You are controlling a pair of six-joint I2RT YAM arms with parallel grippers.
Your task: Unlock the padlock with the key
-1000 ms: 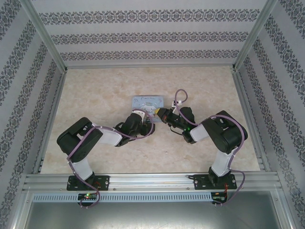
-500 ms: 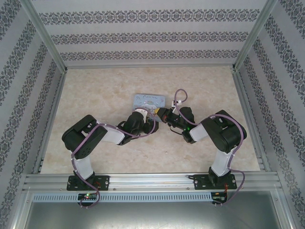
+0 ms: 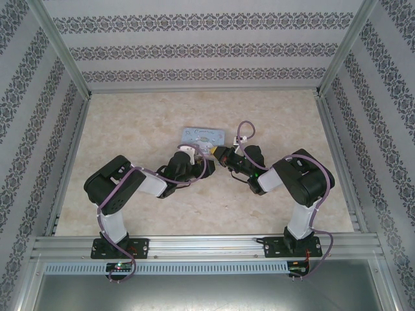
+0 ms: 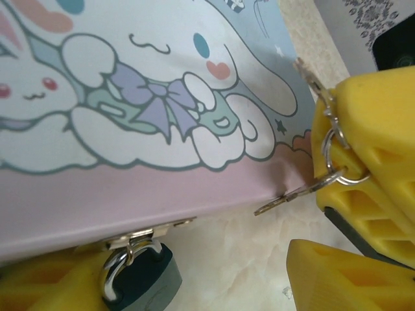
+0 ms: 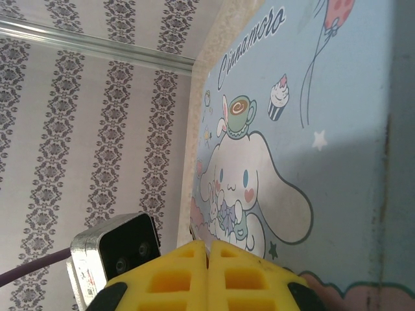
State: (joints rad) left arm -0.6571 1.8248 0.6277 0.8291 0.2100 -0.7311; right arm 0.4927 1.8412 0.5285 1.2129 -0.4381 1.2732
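The small teal padlock (image 4: 137,280) hangs by its silver shackle from the brass hasp on the front of the light-blue cartoon tin (image 4: 130,194). My left gripper (image 4: 194,275) is open around that spot; the padlock lies against its left finger (image 4: 39,285), well apart from the right finger (image 4: 343,278). My right gripper (image 4: 366,155) is shut on a ring of thin keys. One key (image 4: 288,197) sticks out toward the tin's front edge, to the right of the padlock and clear of it. From above, both grippers (image 3: 192,151) (image 3: 218,153) meet at the tin's near edge (image 3: 202,135).
The tin lies flat on the marble-patterned table (image 3: 142,123), roughly mid-table. Patterned walls and metal frame rails (image 3: 71,123) enclose the workspace on three sides. Open tabletop lies to the left, right and behind the tin.
The left arm's wrist has shifted slightly right and turned, and the tin has been nudged a little away from the arms. The right arm holds still with the keys.
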